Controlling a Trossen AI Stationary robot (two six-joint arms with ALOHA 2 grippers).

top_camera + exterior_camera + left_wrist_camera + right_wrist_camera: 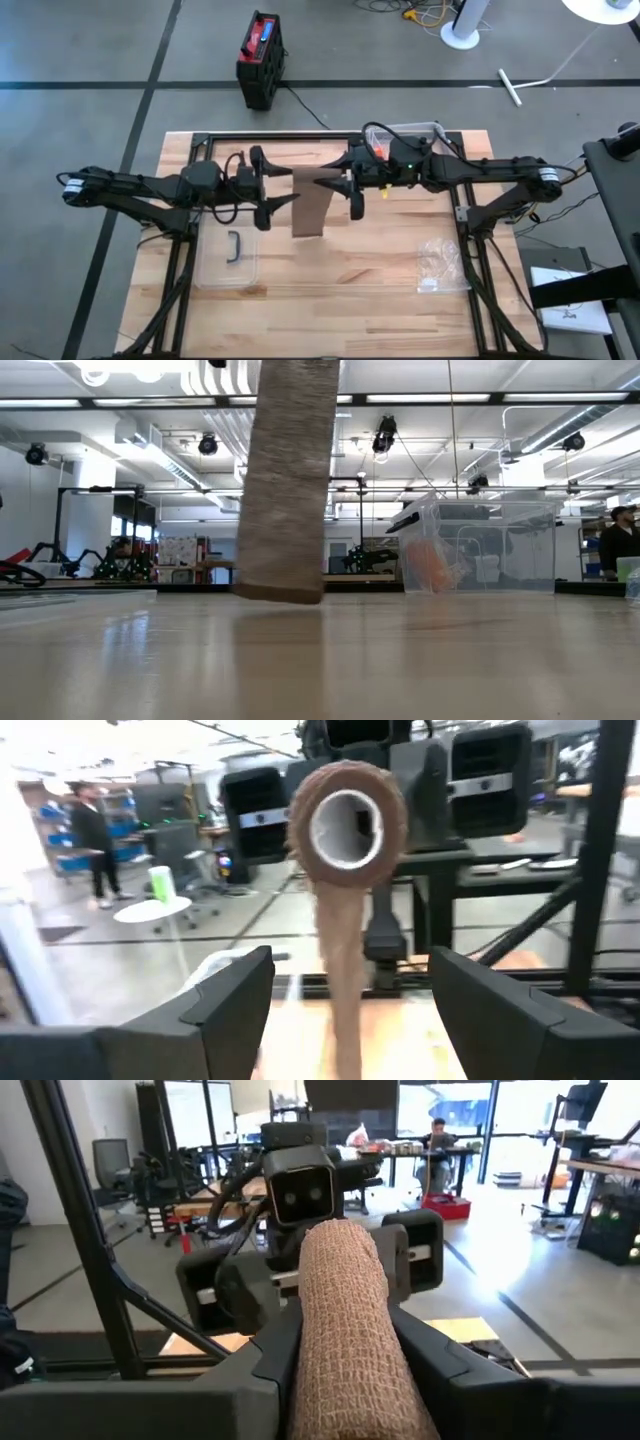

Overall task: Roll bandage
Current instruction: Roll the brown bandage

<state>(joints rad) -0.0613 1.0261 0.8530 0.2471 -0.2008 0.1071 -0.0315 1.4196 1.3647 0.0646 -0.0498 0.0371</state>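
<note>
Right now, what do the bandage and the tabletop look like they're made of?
The bandage looks like tan woven elastic cloth: a matte, crinkled mesh weave shows on the roll, around a white core. The tabletop looks like light wood in joined strips, with a slight sheen.

Evenly bright under ceiling strip lights (420, 398). Soft sheen on the near tabletop (320, 660) in the low view. Blurred left wrist picture; its fingers (235, 995) out of focus. Faint shadows under both arms.
</note>
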